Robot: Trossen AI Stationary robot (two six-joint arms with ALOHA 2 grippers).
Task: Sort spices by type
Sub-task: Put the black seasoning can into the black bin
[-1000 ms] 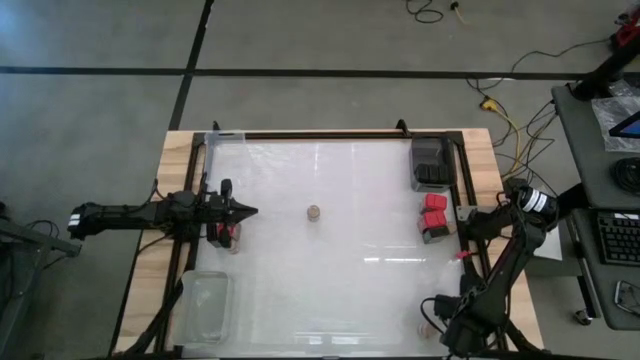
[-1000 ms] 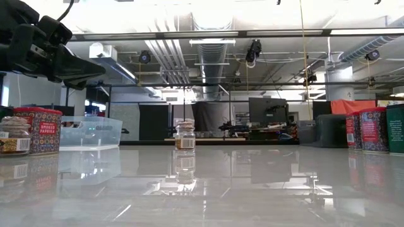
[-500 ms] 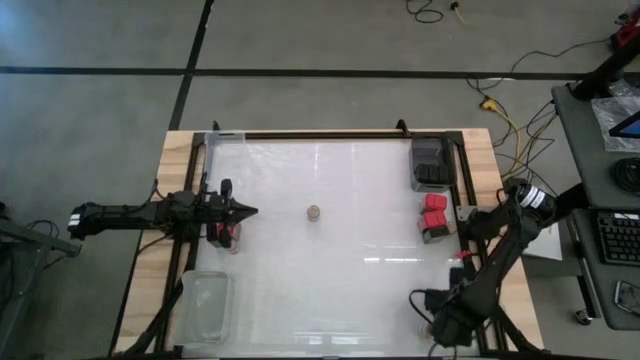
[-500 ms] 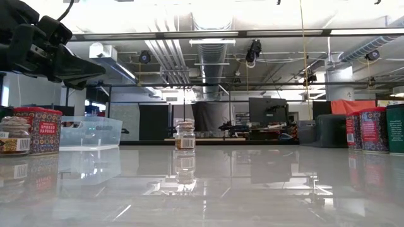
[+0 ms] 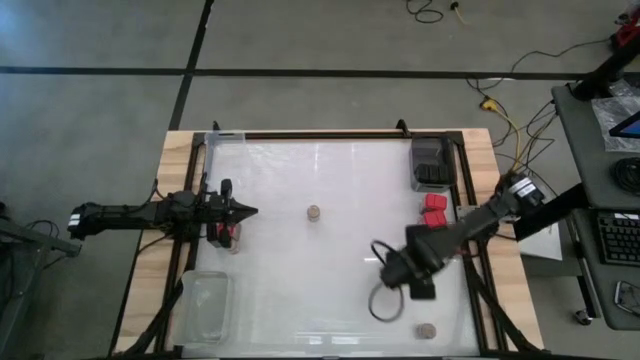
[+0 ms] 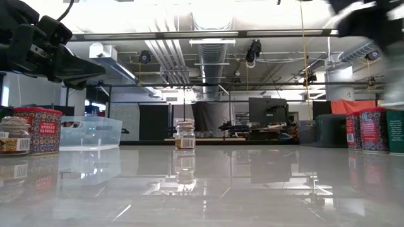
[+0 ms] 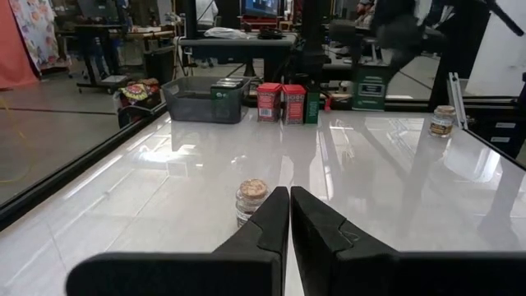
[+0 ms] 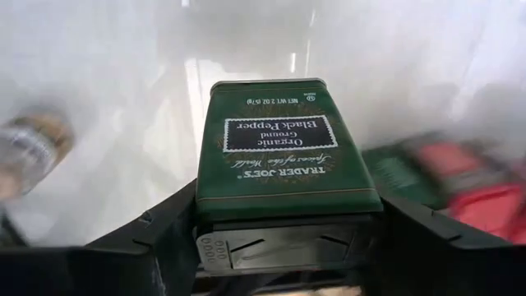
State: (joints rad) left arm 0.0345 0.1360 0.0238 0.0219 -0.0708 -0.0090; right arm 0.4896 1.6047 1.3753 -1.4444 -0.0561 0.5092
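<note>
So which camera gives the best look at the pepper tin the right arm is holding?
The right wrist view: the green pepper tin fills it, label readable, between the right gripper's fingers. The high view shows only a dark block. The other views don't clearly show it.

I see bright ceiling lights glaring off the glossy white table [image 6: 208, 189]; the right arm [image 6: 369, 22] smears with motion blur, upper right of the low view.

Overhead camera looks straight down on the whole table [image 5: 300, 300]. Low camera sits at tabletop level, facing the room. Left wrist camera looks across the table; right wrist camera close on a green tin [image 8: 283, 148]. Overhead, low and left wrist share the middle jar [image 5: 314, 212].
</note>
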